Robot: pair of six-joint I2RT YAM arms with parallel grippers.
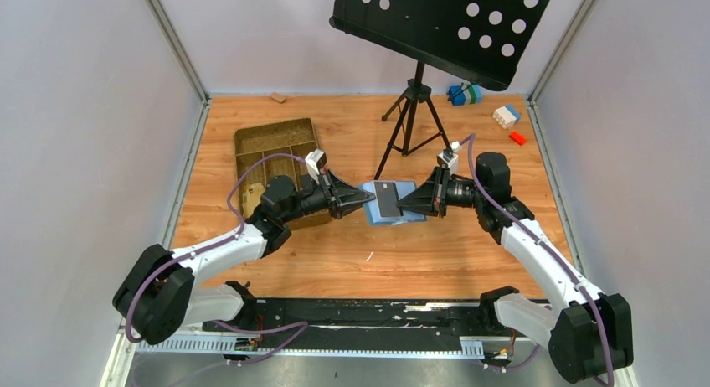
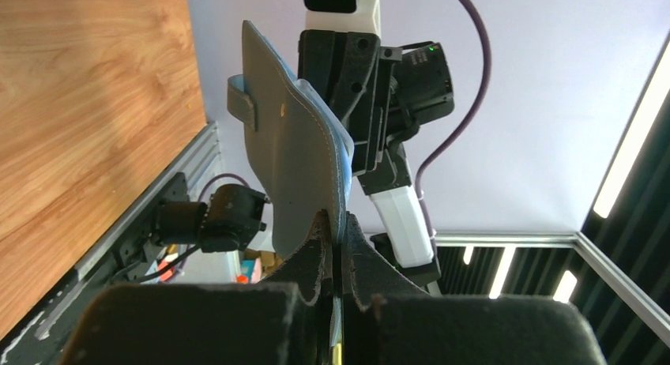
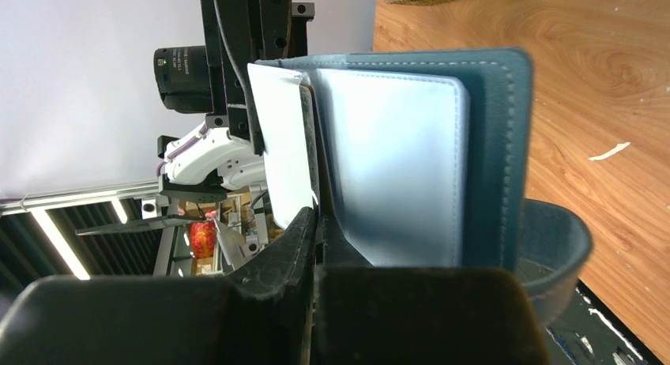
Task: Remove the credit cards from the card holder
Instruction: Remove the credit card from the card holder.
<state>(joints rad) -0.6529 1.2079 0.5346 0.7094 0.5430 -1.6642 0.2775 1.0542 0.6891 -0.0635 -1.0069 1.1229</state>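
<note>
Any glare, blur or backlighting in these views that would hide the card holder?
Top view: even light, sharp, shadows soft. Left wrist: the card holder is backlit by the pale wall, so its outer face looks dim; the near jaws are blurred. Right wrist: the pale inner panel is washed out by glare, the jaws are dark and soft, and the stitching is legible.

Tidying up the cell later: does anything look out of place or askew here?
Coloured plastic toy bricks lie scattered at the wooden table's far right corner, a small tan block at the far edge, and a white scrap near the middle.
</note>
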